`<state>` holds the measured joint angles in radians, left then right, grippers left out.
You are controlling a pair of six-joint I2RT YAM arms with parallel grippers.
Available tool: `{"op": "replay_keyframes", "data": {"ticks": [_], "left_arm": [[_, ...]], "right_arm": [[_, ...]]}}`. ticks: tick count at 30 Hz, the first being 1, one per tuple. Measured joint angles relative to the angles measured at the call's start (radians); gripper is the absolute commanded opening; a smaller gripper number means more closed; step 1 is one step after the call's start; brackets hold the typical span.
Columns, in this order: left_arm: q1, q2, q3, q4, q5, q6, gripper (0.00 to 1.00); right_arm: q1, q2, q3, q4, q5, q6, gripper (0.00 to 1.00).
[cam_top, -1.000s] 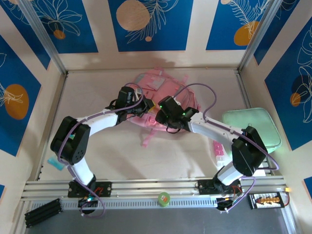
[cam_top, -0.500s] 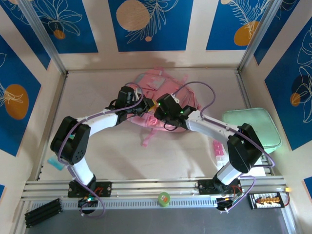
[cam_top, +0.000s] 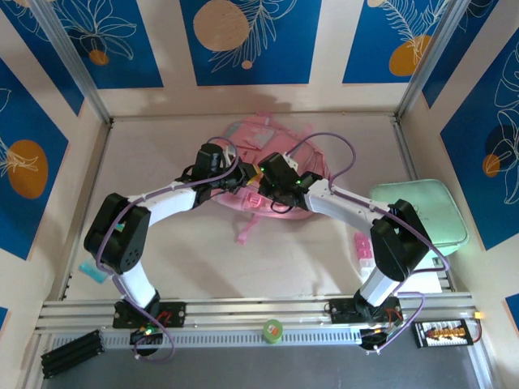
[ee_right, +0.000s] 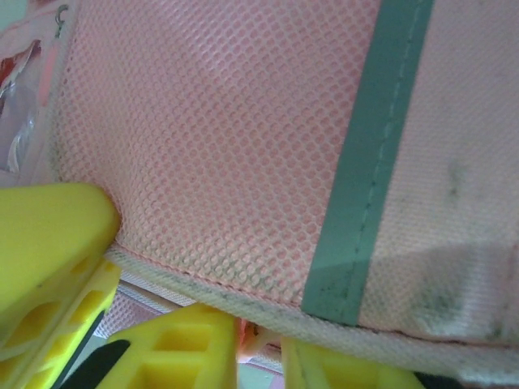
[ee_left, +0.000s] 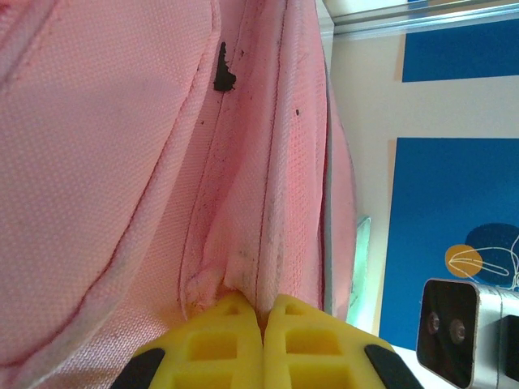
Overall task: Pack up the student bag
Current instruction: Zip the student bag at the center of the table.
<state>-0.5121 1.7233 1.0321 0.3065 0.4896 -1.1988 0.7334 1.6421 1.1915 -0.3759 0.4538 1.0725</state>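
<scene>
The student bag, soft and pink, lies at the back middle of the table, with a strap trailing toward me. My left gripper sits on its near left side, shut on a fold of the bag's pink fabric by a seam. My right gripper presses in right beside it. In the right wrist view its fingers stand a narrow gap apart under a mesh panel with a teal band. A small pink tab of the bag shows between them.
A flat mint-green case lies at the right edge. A small pink and white packet sits near the right arm's base. A teal item is at the left edge, and a green roll rests on the front rail.
The right gripper has moved a little toward the back of the table, still beside the left gripper, and its jaws have closed in. The left arm has stayed put, still holding the fabric.
</scene>
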Motion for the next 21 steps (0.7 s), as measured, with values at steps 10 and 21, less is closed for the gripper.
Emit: {"op": "replay_keyframes", "data": {"ticks": [10,21], "left_arm": [[0.025,0.0,0.0,-0.024,0.031,0.047,0.0],[0.047,0.0,0.005,-0.065,0.082,0.122,0.0]], "right_arm": [[-0.008,-0.077,-0.066,-0.026,-0.006,-0.123,0.05],[-0.055,-0.121,-0.108,-0.074,-0.04,-0.456,0.16]]}}
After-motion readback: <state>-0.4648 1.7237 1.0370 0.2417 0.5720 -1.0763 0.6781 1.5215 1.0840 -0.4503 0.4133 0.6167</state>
